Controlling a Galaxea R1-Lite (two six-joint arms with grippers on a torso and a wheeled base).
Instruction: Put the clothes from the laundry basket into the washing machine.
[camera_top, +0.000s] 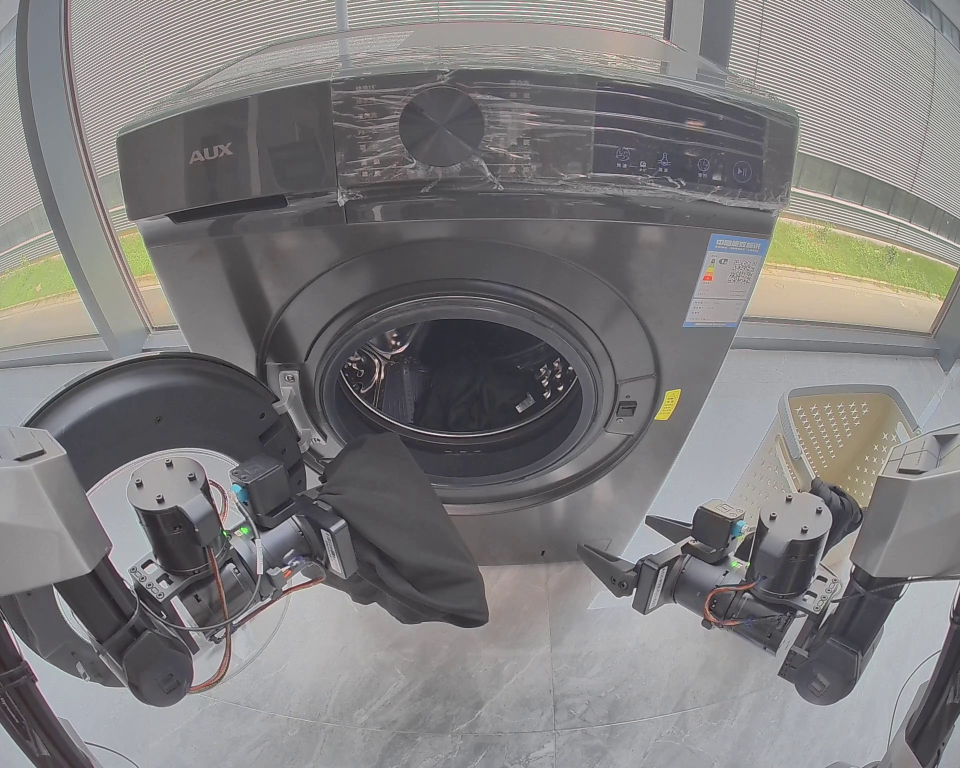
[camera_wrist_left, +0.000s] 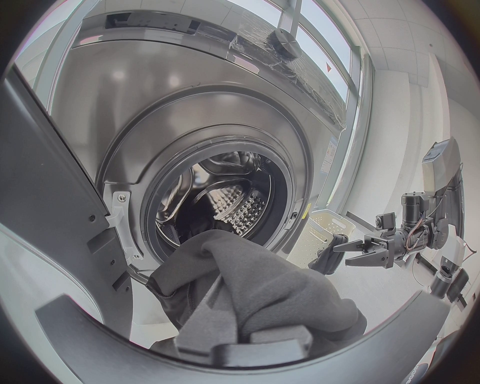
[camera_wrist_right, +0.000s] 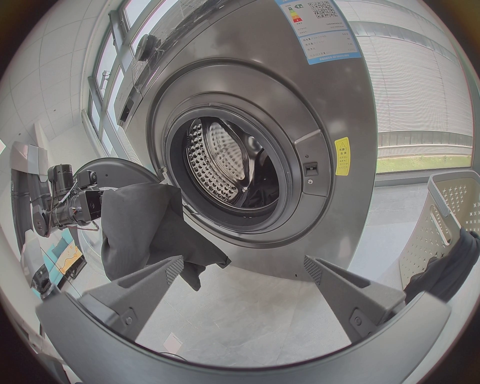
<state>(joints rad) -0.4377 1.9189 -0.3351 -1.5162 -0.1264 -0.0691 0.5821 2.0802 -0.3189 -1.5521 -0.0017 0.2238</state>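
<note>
A grey front-loading washing machine (camera_top: 450, 300) stands ahead with its round door (camera_top: 150, 410) swung open to the left. Dark clothes (camera_top: 470, 385) lie inside the drum (camera_wrist_left: 235, 200). My left gripper (camera_top: 335, 545) is shut on a dark grey garment (camera_top: 405, 530), which hangs just below and in front of the drum opening (camera_wrist_right: 225, 165); the garment (camera_wrist_left: 260, 285) covers the fingers. My right gripper (camera_top: 635, 545) stands open and empty, low in front of the machine's right side, its fingers (camera_wrist_right: 350, 292) spread wide. A white laundry basket (camera_top: 840, 440) stands at the right with a dark cloth (camera_wrist_right: 445, 270) over its rim.
Grey tiled floor (camera_top: 520, 670) lies in front of the machine. Windows and a wall run behind it. The open door stands close by my left arm.
</note>
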